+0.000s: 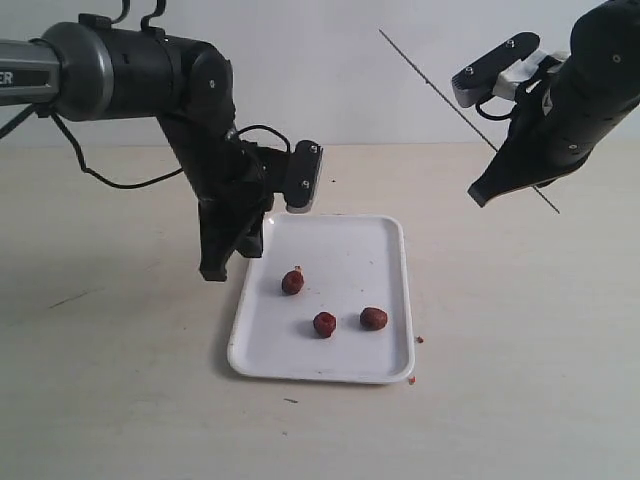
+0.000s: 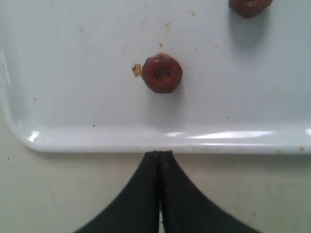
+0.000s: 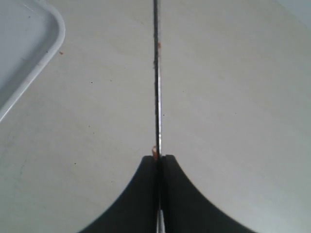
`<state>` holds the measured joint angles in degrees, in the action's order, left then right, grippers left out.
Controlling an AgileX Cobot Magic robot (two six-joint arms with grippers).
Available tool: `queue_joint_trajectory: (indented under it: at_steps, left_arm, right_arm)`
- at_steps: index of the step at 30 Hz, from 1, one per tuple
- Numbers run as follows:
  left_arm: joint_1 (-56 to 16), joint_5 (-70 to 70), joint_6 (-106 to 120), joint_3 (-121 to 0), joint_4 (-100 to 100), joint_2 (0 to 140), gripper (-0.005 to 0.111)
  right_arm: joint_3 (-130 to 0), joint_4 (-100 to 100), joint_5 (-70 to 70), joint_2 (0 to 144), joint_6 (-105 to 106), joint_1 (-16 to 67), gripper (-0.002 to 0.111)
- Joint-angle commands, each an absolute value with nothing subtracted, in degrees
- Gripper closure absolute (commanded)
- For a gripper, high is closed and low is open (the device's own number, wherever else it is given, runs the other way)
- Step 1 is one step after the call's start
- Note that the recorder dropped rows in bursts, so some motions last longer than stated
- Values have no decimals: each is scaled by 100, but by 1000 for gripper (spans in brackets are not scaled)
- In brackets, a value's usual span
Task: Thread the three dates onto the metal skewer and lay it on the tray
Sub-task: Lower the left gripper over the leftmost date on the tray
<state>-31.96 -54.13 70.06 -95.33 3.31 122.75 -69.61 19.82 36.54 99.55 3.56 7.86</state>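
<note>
R end effector (image 3: pixel 158 159) tight round skewer (image 3: pixel 157 73).

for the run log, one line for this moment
left gripper: shut, empty | right gripper: shut on metal skewer | three dates: loose on tray

**Skewer pinched in closed claw**

The right claw (image 3: pixel 159 158), jaws pressed together at mid-frame, grips the metal skewer (image 3: pixel 157 73), which runs straight out over the pale bench (image 3: pixel 233 97). The tray (image 3: pixel 36 73) shows one rounded corner at the frame's corner.
</note>
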Motion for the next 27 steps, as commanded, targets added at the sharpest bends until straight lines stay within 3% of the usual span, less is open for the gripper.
queue_joint_trajectory:
  at_steps: [1, 6, 8, 18, 27]
  left_arm:
    - [-3210, -5440, 7023, -9777, 532, 12368, 102]
    - [-3223, -5413, 7197, -9822, 544, 12404, 63]
    - [-3264, -5399, 7249, -9830, 544, 12455, 58]
    - [-3774, -5146, 7327, -9955, 244, 12972, 59]
    - [-3785, -5118, 7069, -10124, -283, 13228, 59]
  right_arm:
    - [-6956, 1892, 3589, 9955, 487, 759, 108]
    - [-6956, 1760, 3483, 9978, 561, 759, 108]
    - [-6956, 1683, 3483, 9978, 649, 759, 108]
    - [-6956, 1683, 3483, 9978, 649, 759, 108]
    - [-6956, 1683, 3483, 9978, 649, 759, 108]
